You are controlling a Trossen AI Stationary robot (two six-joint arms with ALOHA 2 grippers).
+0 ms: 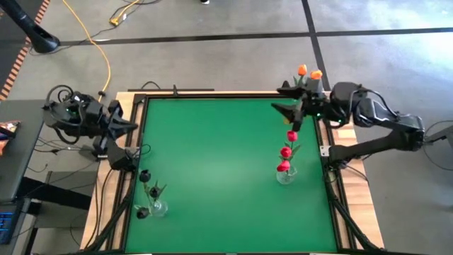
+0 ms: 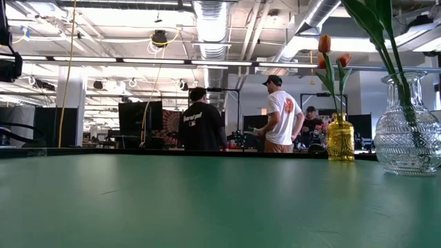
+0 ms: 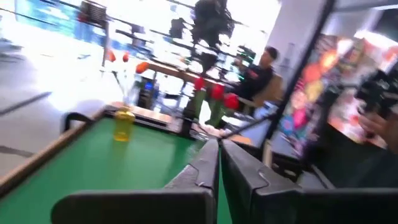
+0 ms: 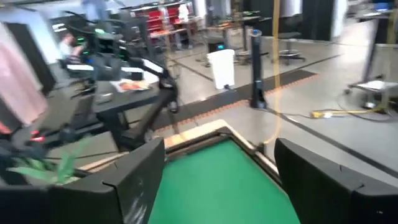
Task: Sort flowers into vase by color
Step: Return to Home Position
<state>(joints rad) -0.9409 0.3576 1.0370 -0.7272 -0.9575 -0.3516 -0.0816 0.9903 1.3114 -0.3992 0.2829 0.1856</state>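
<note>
Three vases stand on the green table point(image 1: 212, 163). Far right, a yellow vase point(image 2: 340, 141) holds orange flowers point(image 1: 308, 71). Along the right side, a clear vase point(image 1: 285, 176) holds red flowers point(image 1: 287, 150). Near left, another clear vase point(image 1: 157, 207) holds dark flowers point(image 1: 146, 177). My left gripper point(image 1: 133, 127) hovers at the table's left edge, shut and empty, its fingers point(image 3: 214, 171) pointing level across the table. My right gripper point(image 1: 282, 100) hangs open at the far right, beside the orange flowers, with nothing between its fingers point(image 4: 140, 177).
A raised black rim point(image 1: 212, 93) runs around the table. The middle of the green surface is bare. Beyond the far edge, people point(image 2: 282, 114) stand in the room. A yellow cable point(image 1: 99, 49) lies on the floor behind the table.
</note>
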